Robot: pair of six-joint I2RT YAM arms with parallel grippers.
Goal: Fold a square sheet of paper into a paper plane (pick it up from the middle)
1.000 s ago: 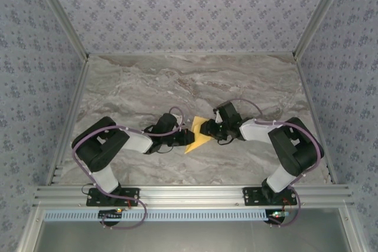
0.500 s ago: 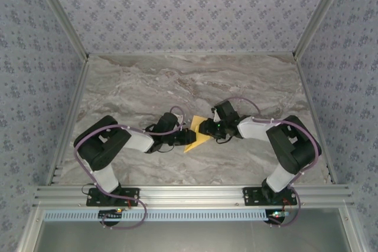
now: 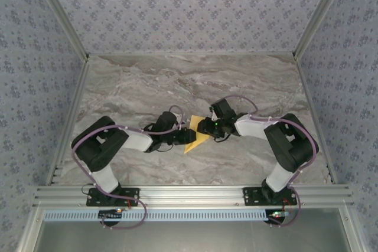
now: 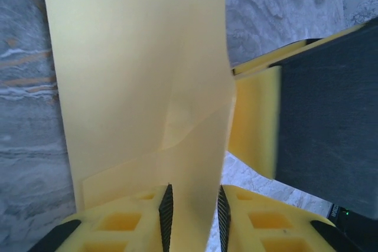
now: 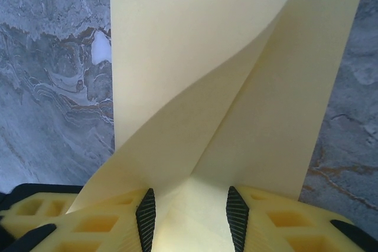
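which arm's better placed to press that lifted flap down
Right, likely: the raised flap of the square sheet of paper runs between the pads of the right end effector; the left end effector sits at an edge, jaws apart.

You've got nothing to read here, operator: no text, label, brand, number or sign that can be made out in any view.
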